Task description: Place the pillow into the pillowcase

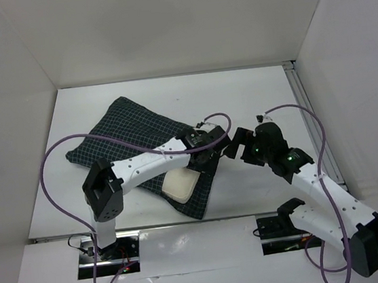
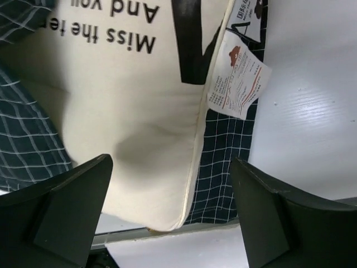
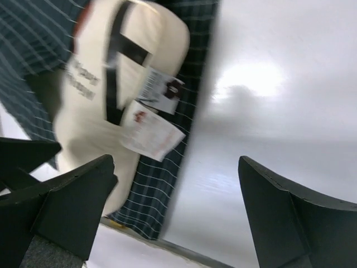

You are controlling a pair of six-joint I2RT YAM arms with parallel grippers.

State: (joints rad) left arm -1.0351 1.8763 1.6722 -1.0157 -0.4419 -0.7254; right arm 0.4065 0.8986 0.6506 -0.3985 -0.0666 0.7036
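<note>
The pillow (image 2: 139, 111) is lying only partly inside the pillowcase (image 2: 223, 156) on the counter (image 2: 312, 111), one whole cream side poking out. The left pincer (image 2: 171, 167) and right pincer (image 3: 177, 167) are both hanging open, gripping nothing. Pinching the pillowcase's open edge and drawing it over that side is looking wisest.

A white desk (image 1: 252, 100) fills the floor of a plain white enclosure, seen from above. A back wall (image 1: 162, 21) closes the far side, while a left wall (image 1: 4, 135) and a right wall (image 1: 357, 61) slope in on either hand. A silver metal rail (image 1: 309, 117) runs along the desk's right edge, from the far corner toward the camera. A second metal strip (image 1: 56, 237) borders the near edge, and below it lies a glossy white shelf (image 1: 201, 249). From the right wrist camera, a bright patch of glare (image 3: 245, 78) sits on the desk's smooth surface.
</note>
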